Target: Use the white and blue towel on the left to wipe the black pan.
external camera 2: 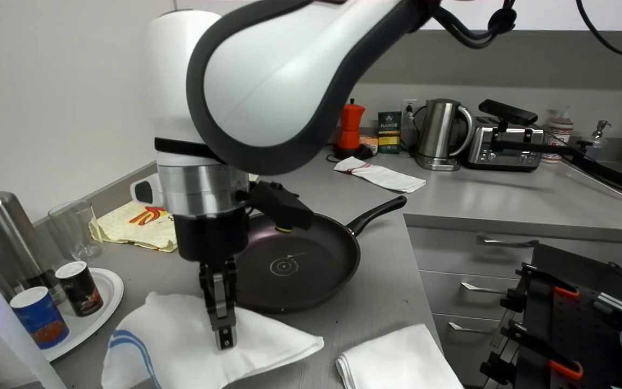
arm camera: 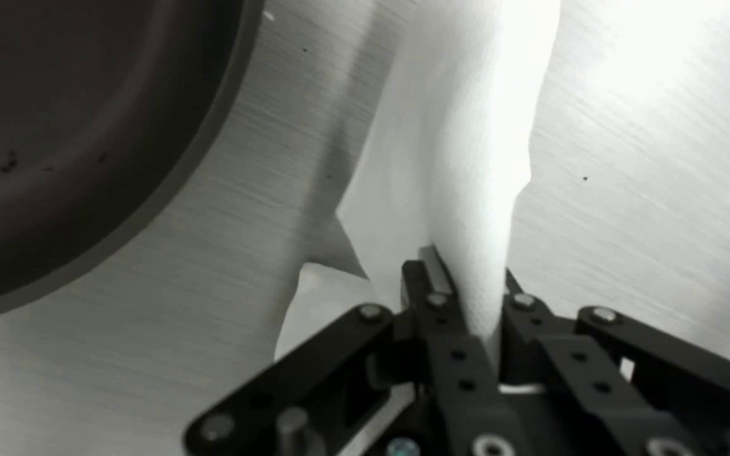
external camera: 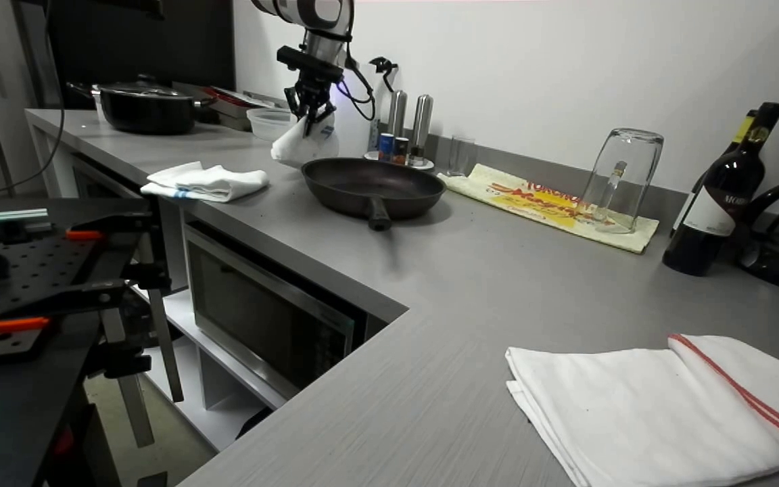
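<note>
My gripper [arm camera: 470,284] has one towel [external camera 2: 181,341] pinched between two fingers [external camera 2: 225,336], beside one pan [external camera 2: 311,270]. Two more white towels [external camera: 207,182] lie on the counter [external camera: 498,277].

Steel kettle [external camera 2: 439,132] beside toaster [external camera 2: 508,148], lidded pot [external camera: 147,109], dark wine bottle [external camera: 717,193]

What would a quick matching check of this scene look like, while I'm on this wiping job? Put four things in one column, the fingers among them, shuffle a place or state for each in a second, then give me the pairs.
Things
1. Fingers
2. Black pan
3. Red-striped towel
4. Blue container

Places or states
A. On a white plate
B. Folded on the counter
C. Shut on a white and blue towel
D. Marked inside with a round logo

Right pairs: 1-C; 2-D; 3-B; 4-A
</note>
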